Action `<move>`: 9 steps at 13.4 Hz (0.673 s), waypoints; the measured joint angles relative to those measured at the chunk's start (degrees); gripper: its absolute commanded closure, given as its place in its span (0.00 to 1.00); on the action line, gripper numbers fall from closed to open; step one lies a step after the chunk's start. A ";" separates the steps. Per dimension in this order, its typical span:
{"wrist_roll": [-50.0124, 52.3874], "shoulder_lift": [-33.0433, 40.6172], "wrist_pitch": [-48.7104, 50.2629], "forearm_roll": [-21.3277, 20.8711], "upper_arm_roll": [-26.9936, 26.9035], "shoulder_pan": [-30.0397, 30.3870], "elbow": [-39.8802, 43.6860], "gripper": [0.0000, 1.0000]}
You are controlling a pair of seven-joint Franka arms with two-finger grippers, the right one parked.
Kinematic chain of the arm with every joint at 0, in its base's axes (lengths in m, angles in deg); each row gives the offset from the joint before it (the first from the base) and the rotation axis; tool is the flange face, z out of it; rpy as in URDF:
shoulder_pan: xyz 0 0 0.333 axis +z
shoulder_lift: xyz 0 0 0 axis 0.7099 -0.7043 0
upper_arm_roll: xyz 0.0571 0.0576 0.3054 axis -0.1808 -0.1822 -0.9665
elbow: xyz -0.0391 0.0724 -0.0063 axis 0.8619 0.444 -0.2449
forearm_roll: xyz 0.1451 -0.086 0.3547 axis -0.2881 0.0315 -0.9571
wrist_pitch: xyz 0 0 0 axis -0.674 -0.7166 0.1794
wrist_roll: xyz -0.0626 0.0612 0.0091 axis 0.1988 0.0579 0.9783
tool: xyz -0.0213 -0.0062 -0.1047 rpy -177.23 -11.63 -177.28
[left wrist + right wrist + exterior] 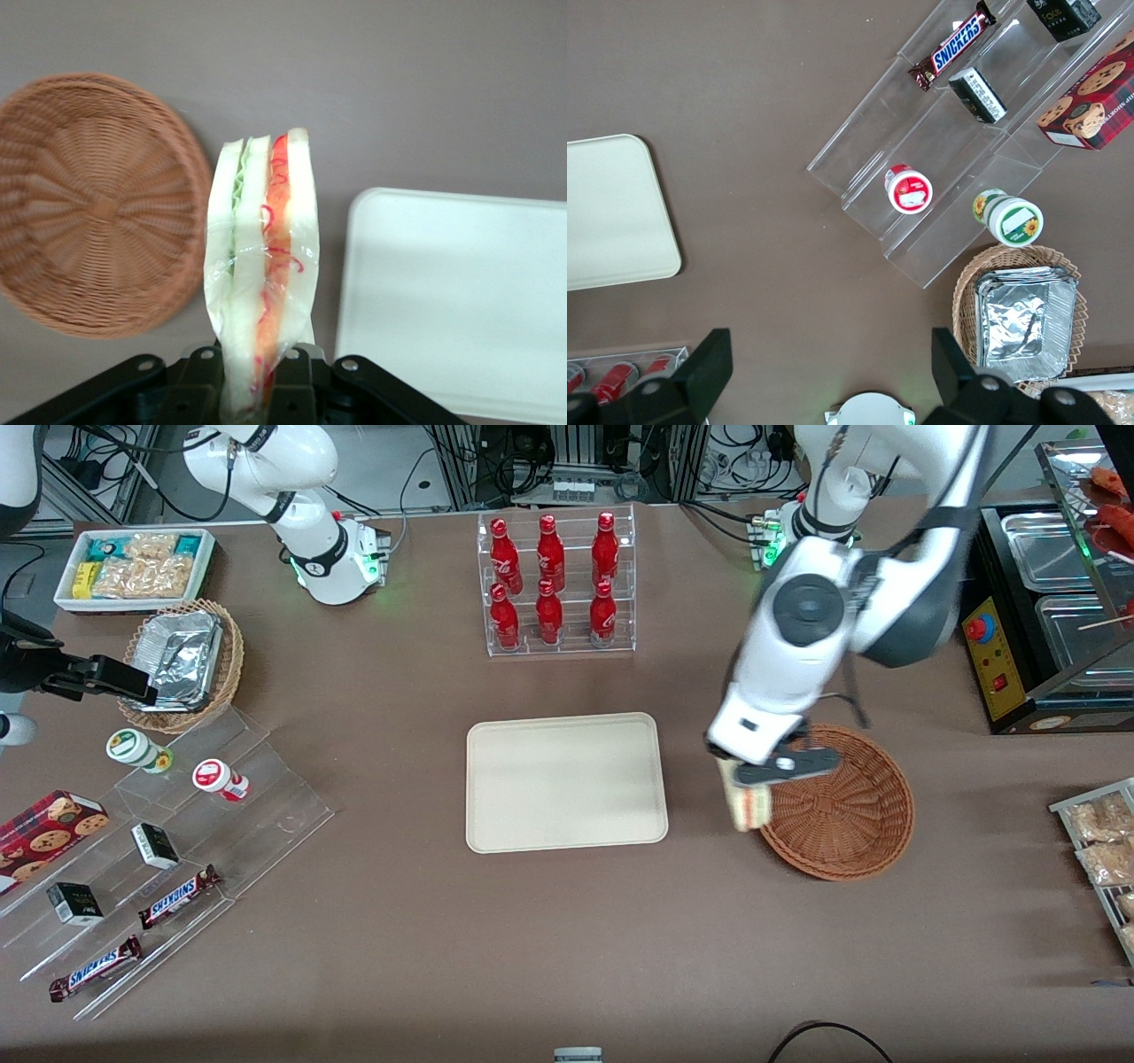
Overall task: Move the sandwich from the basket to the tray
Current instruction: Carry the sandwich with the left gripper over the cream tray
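Currently gripper [751, 778] is clamped on sandwich [261, 274] at its narrow end, lifted between basket [842, 815] & tray [567, 781]; looks light, soft, film-wrapped, prob slippery, so grip gently.

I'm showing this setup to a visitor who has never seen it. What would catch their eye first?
Most likely the working arm's hand shut on the wrapped sandwich, lifted at the rim of the brown wicker basket, which holds nothing else. Next the bare cream tray at mid-table, beside the basket toward the parked arm's end. Then the rack of red bottles, farther from the front camera than the tray.
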 measured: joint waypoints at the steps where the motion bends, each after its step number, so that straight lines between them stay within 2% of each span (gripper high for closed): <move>1: 1.44 -1.97 -0.01 0.00 0.02 -1.87 1.71 1.00; 5: 7.03 -12.43 -0.04 -0.05 -0.02 -8.79 10.56 1.00; 9: 9.47 -20.83 -0.30 -0.04 0.00 -12.23 17.71 1.00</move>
